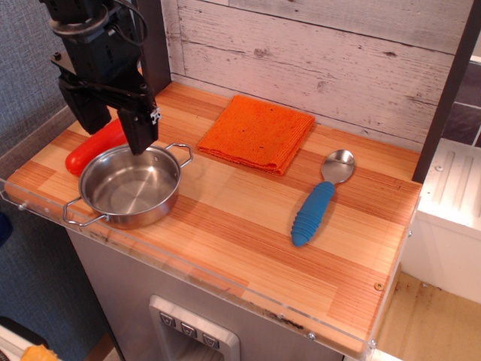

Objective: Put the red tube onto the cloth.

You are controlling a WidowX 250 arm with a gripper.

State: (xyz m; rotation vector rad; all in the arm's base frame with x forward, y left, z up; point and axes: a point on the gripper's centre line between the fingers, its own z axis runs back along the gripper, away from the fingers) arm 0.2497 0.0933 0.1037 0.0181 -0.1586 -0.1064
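Black, boxy robot arm with looping black cables; its tool has two thick black fingers

Glossy red tube, textured orange cloth, shiny steel pot, varnished wooden table.

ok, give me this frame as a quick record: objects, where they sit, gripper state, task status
surface: wooden counter
red tube: far left, lying behind the pot, partly hidden by the arm
cloth: orange, folded, flat near the back wall, nothing on it
pot: steel, empty, front left
spoon: blue handle, metal bowl, right of the cloth
gripper: over the pot's back rim, beside the tube; open
task status: tube not yet on the cloth
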